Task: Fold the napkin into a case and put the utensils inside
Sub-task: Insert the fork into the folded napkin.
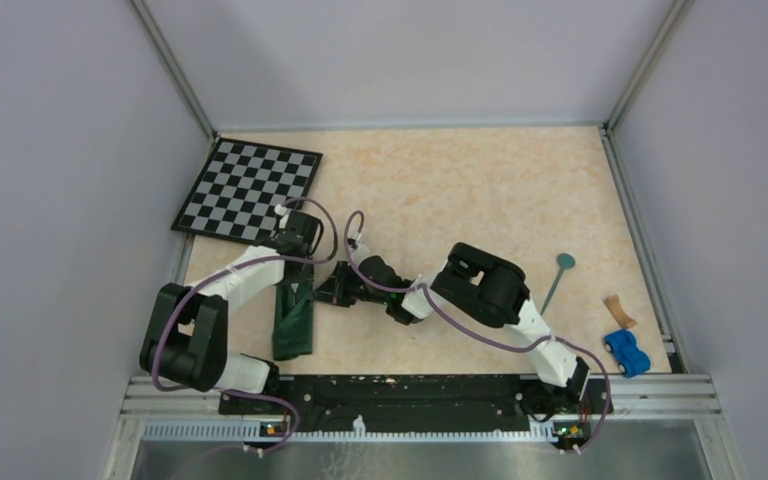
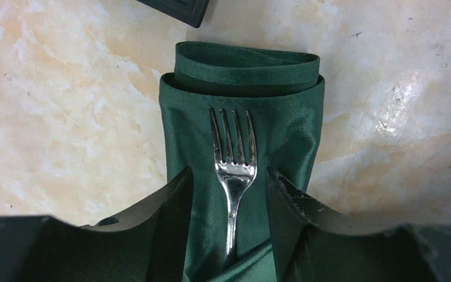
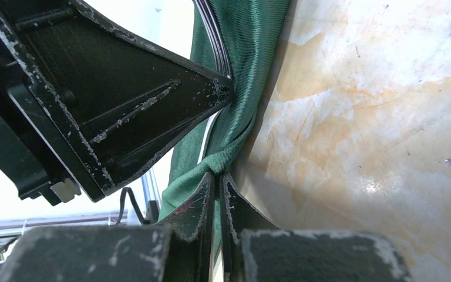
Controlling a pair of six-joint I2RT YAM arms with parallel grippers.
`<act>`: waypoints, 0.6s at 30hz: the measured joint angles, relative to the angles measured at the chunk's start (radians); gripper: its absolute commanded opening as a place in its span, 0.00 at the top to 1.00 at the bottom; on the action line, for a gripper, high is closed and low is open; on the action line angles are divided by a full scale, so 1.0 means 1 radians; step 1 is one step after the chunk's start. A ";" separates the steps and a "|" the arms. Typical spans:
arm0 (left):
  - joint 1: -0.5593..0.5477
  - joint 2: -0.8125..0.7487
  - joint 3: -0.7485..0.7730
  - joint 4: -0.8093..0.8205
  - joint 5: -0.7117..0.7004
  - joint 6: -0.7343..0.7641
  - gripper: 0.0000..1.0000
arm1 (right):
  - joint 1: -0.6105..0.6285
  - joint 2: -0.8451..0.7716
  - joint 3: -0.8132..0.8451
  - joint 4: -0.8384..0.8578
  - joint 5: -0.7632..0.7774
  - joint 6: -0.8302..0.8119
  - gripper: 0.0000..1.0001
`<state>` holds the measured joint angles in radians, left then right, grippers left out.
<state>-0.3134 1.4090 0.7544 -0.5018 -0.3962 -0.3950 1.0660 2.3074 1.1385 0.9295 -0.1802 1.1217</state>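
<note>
Top external view, left to right: what is shown? — DESK

A checkered board (image 1: 248, 188) is seen at the far left of the table (image 1: 460, 190). Nearer the arms, a long, narrow, dark green case (image 1: 295, 325) is laid flat, and both arms are bent over it. Well apart on the right, a teal-headed utensil (image 1: 558, 282) is seen lying on the table, with a tan wooden piece (image 1: 615, 309) and a blue toy car (image 1: 626, 352) beyond it. — PHOTO

And the 2 claws? — DESK

In the left wrist view, the left gripper (image 2: 230, 182) is pictured with jaws parted and nothing gripped. A fork (image 2: 233, 167) is laid along the case between them, tines pointed up the frame, its handle end lost under a green fold. In the right wrist view, the right gripper (image 3: 214, 179) is clenched on a gathered edge of the case. — PHOTO

How can these things be expected to handle? — DESK

The case's cloth is judged soft, light and limp, so its folds could be pulled open by any tug. It is best pinched at an edge, as pictured, and held down while cutlery is slid in. Both pieces of cutlery are judged stiff, slim and slippery, and each is best taken across the handle, near the middle. 1 of 2 is judged at least partly tucked in. — PHOTO
</note>
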 measured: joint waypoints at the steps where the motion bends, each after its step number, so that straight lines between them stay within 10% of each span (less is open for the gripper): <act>1: 0.000 0.000 0.000 0.000 0.004 0.001 0.50 | 0.000 0.000 0.000 0.000 0.000 -0.001 1.00; 18: 0.019 0.025 0.000 0.035 0.030 0.036 0.50 | 0.001 0.000 0.000 0.001 0.000 -0.003 1.00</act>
<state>-0.2947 1.4338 0.7544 -0.4667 -0.3660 -0.3592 1.0668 2.3074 1.1385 0.9302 -0.1802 1.1183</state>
